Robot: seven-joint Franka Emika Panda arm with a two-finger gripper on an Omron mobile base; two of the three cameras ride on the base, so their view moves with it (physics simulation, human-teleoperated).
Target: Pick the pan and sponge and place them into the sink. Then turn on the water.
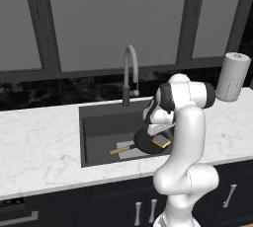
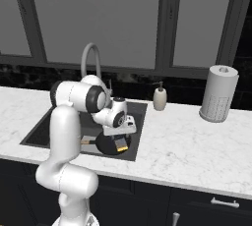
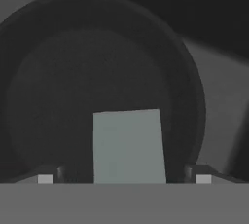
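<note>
I read this as the end of the placing step: the pan (image 1: 148,141) lies on the floor of the sink (image 1: 99,122), and the sponge (image 1: 161,141) rests inside the pan, toward its 3 o'clock edge in the left base view. My gripper (image 3: 124,178) hangs just above the sponge with its jaws spread wide, a tip on either side and neither touching it, so I call the sponge released.

What remains, as I judge it, is the water. That calls for lifting clear of the basin and reaching to the faucet (image 1: 129,73) at 12 o'clock behind the sink, then nudging its small side lever (a fiddly target).

The pan is round, shallow and matt black, with a straight pale wooden handle pointing to 8 o'clock. The sponge is a flat rectangle, yellow with a pale grey-green top. The counter (image 1: 39,142) is white veined marble; the faucet is arched grey metal.
</note>
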